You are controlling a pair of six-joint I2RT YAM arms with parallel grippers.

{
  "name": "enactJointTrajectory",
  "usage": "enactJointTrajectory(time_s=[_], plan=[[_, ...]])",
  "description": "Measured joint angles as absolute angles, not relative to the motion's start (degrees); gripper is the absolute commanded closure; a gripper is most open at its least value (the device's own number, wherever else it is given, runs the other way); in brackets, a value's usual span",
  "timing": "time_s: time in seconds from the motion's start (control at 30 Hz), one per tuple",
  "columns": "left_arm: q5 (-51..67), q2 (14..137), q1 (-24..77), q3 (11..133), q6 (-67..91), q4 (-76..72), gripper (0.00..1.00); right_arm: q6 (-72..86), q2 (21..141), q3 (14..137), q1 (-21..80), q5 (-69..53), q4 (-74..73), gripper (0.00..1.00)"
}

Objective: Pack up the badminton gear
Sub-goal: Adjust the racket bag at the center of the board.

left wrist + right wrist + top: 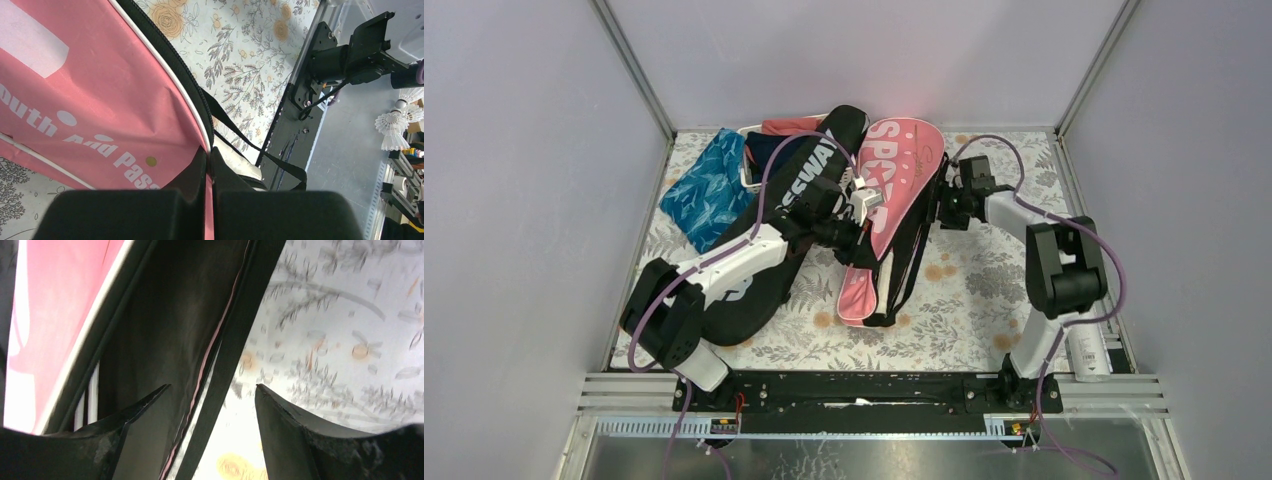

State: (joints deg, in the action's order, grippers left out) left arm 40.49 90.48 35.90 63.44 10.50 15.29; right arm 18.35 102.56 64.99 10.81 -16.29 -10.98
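The pink "SPORT" bag (902, 170) lies in the middle of the table, its narrow end toward me. The black "CROSSWAY" bag (796, 180) lies to its left, under my left arm. My left gripper (862, 236) is shut on the pink bag's zipper edge (165, 75); in the left wrist view (210, 156) pink fabric shows between the closed fingers. My right gripper (940, 210) is open at the pink bag's right side; in the right wrist view (212, 387) a black strap (239, 335) and the bag's dark side (170, 320) pass between its fingers. A white tube (1088, 352) lies by the right arm's base. No racket shows clearly.
A white slatted basket (750, 172) with navy and red clothes stands at the back left, with a teal patterned cloth (707, 190) next to it. Metal frame posts and grey walls close in the flowered table (984, 290) on three sides.
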Motion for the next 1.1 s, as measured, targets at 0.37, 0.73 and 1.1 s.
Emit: enactJointTrajectory(time_s=[0.37,0.73,1.1], plan=[[39.9,90.5,35.9,60.6,9.7,13.4,1.00,18.1,118.5,80.8,10.7,-11.0,-9.9,0.35],[39.5,90.6,35.9,60.1,9.2,13.0,1.00,19.6,123.5,86.5,11.6,-9.5,-8.6,0.55],[39.4,90.7,36.0,59.6,8.4,12.8,1.00,20.4,124.3,86.4,12.5,-7.1,-7.0,1.00]])
